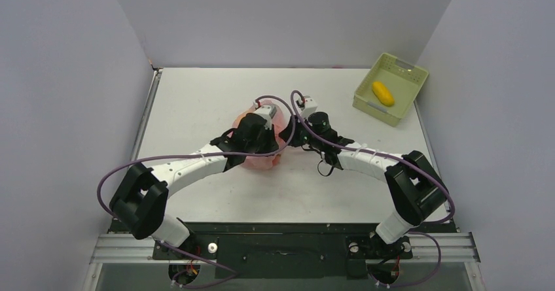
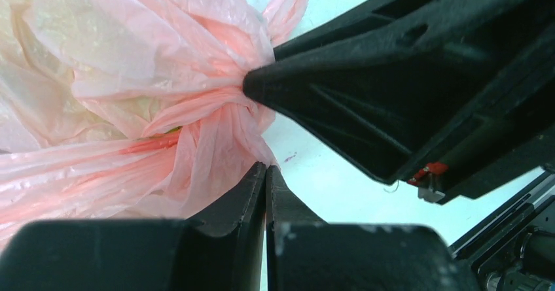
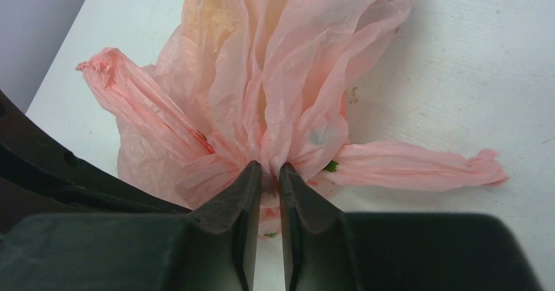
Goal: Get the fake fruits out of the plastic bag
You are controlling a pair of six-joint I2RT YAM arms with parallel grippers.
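Note:
The pink plastic bag point(image 1: 262, 162) lies crumpled at the table's middle, between my two grippers. My left gripper point(image 2: 266, 168) is shut, its tips pinching a thin edge of the bag point(image 2: 131, 75). My right gripper point(image 3: 269, 168) is closing on a gathered bunch of the bag point(image 3: 288, 62), with loop handles point(image 3: 419, 167) trailing to either side. From above, the left gripper point(image 1: 269, 139) and the right gripper point(image 1: 288, 137) meet over the bag. The fake fruits inside are mostly hidden; only a yellowish shape and green bits show through. A yellow-orange oval fruit point(image 1: 383, 93) lies in the basket.
The pale green slotted basket point(image 1: 409, 75) stands at the back right corner. White walls close in the table on the left, back and right. In the left wrist view the right gripper's black finger point(image 2: 393, 95) is close by.

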